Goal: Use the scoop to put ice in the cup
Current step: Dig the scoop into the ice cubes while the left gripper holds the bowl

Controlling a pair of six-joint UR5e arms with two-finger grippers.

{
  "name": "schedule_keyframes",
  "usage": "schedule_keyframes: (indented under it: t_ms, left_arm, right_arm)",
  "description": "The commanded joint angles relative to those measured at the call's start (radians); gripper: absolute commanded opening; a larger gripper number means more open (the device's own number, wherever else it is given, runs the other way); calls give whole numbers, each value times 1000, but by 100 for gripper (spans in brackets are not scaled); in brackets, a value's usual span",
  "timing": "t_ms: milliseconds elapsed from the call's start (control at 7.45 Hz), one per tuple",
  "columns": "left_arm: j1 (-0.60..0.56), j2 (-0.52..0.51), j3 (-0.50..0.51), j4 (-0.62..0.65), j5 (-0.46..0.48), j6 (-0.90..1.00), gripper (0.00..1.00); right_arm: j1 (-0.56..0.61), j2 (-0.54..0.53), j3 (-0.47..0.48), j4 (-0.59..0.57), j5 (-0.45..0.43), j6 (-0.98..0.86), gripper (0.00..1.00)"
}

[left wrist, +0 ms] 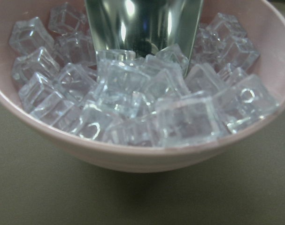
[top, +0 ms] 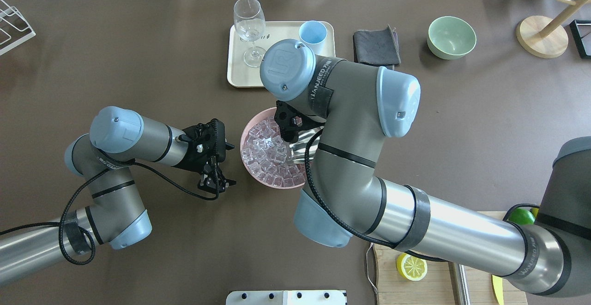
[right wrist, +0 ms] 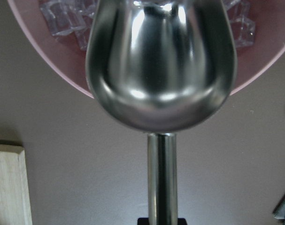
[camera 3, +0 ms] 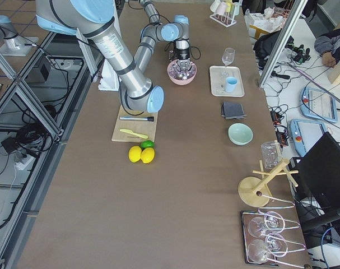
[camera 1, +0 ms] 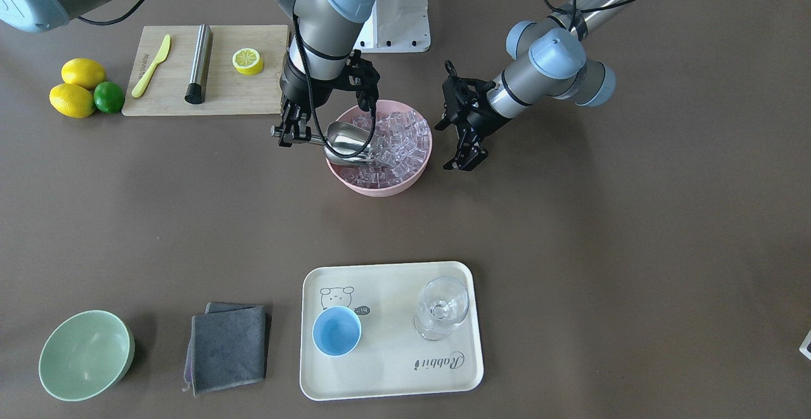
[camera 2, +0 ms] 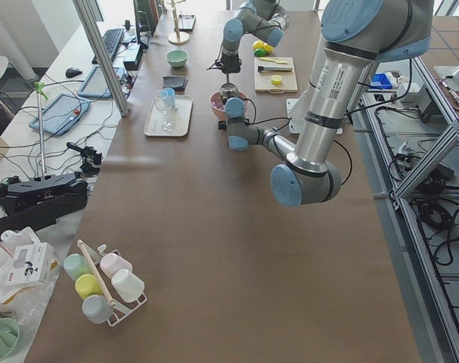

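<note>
Reading across the front-facing view, the pink bowl (camera 1: 380, 187) serves as the anchor. Just left of it, the right tool (camera 1: 288, 132) is clamped on the scoop's straight handle, holding it roughly level. The scoop (camera 1: 345, 143) reaches over the bowl's rim with its trough mouth pushed against the ice (camera 1: 402, 140). That looks like a pose chosen so that a forward push and a tilt would load cubes. In the right wrist view the trough looks bare. The ice fills the bowl in a heap, and none has reached the cup.

Just right of the bowl, and apart from it, hangs the left tool (camera 1: 459, 146), jaws spread wide and holding nothing. It seems placed to steady the bowl if the scoop shoves it.

The light-blue cup (camera 1: 336, 331) stands well apart from the bowl, on the operators' side. It is upright and empty on a cream tray (camera 1: 355, 381), mouth open to receive. A stemmed glass (camera 1: 441, 308) stands to its right.

The tray reads "Rabbit" beside a bear drawing. A smaller label near the cup is too small to read.
</note>
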Motion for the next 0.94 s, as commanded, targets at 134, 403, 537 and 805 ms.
schedule_keyframes:
  t_ms: [134,403,537,805]
  left_arm:
    - [16,-24,14,4,2,-2,99]
    - [16,-28,17,4,2,-2,99]
    - [14,-28,17,4,2,-2,99]
    - [14,-27,17,2,0,-2,99]
  right_arm:
    - [0,-44,-22,142,27,50,0]
    - [0,-90,-12,237,49,48,0]
    - [0,-104,2,259,79,50,0]
    - [0,-130,6,320,84,50,0]
